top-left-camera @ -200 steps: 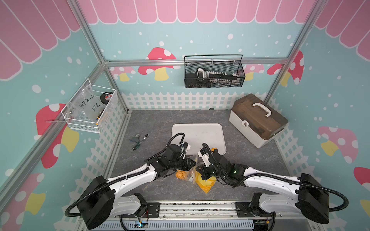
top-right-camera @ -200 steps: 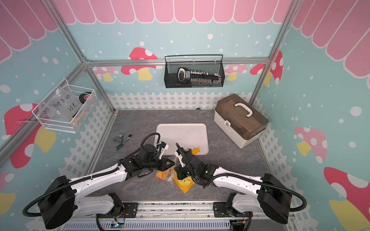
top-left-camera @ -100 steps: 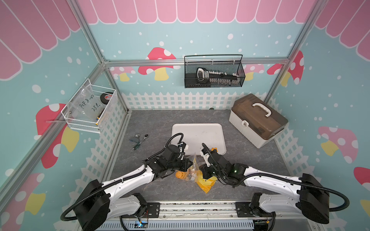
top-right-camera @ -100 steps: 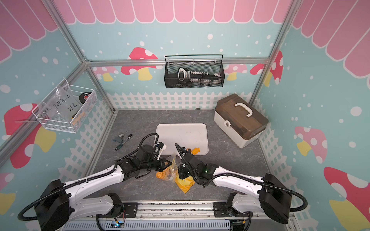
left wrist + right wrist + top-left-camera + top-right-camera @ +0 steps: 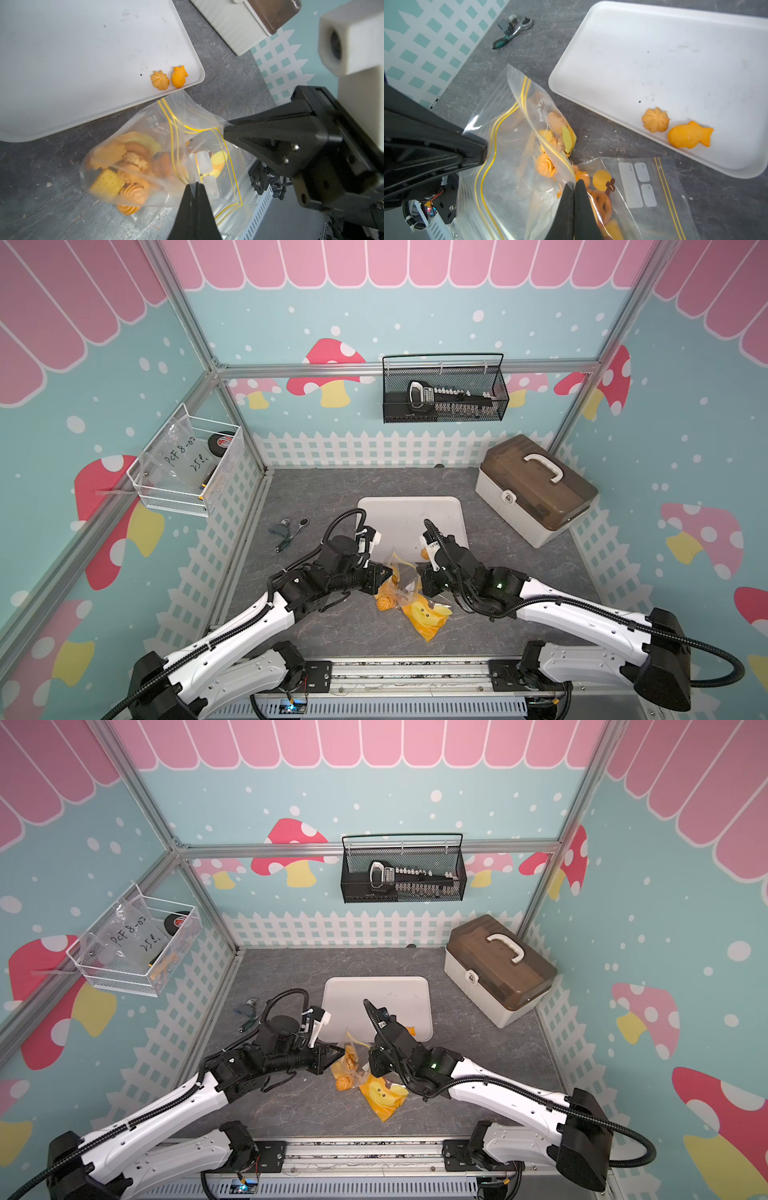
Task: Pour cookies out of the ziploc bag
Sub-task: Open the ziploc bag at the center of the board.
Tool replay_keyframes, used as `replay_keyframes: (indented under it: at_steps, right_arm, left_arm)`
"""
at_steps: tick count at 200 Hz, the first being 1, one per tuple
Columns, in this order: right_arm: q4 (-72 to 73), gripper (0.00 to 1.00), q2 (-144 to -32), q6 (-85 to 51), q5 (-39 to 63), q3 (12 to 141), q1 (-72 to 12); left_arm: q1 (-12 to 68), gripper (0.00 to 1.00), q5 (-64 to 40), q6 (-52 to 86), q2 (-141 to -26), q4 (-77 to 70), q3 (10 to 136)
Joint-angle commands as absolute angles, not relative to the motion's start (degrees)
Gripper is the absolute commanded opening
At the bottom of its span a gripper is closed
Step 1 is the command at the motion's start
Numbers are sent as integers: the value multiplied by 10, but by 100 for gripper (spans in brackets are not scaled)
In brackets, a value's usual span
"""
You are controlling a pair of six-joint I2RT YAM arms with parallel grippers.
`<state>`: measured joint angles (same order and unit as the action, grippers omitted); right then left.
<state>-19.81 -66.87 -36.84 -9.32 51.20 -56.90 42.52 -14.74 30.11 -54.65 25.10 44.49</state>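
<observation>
Clear ziploc bag (image 5: 188, 116) holds cookies (image 5: 116, 160), left fingers (image 5: 185, 216) and right fingers (image 5: 565, 214) clamping it; two on tray (image 5: 83, 62).

1. Left arm (image 5: 232, 626) and right arm (image 5: 582, 614): glossy white shells, black joints.
2. Black ribbed cables (image 5: 344, 515) arch over both wrists.
3. Tapered black fingers (image 5: 184, 214), silver screws (image 5: 295, 147), blocky white camera housing (image 5: 353, 41).

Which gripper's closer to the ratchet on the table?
Left. The left gripper pinches the bag on the side toward the ratchet; the right gripper pinches its far side.
</observation>
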Motion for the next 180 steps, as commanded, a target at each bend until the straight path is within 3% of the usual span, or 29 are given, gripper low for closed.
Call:
replay_keyframes:
  at_steps: [1, 122, 156, 180]
  right_arm:
    - [-240, 0, -673, -337, -116, 552, -560]
    - [-282, 0, -710, -283, -71, 624, -532]
    - [-270, 21, -696, -260, -1, 635, -532]
    - [-281, 29, -675, -235, 39, 645, -533]
  left_arm:
    - [428, 0, -134, 281, -520, 302, 480]
    - [422, 0, -119, 282, -467, 349, 461]
    - [410, 0, -134, 289, -488, 312, 437]
    - [397, 0, -147, 293, -501, 291, 432]
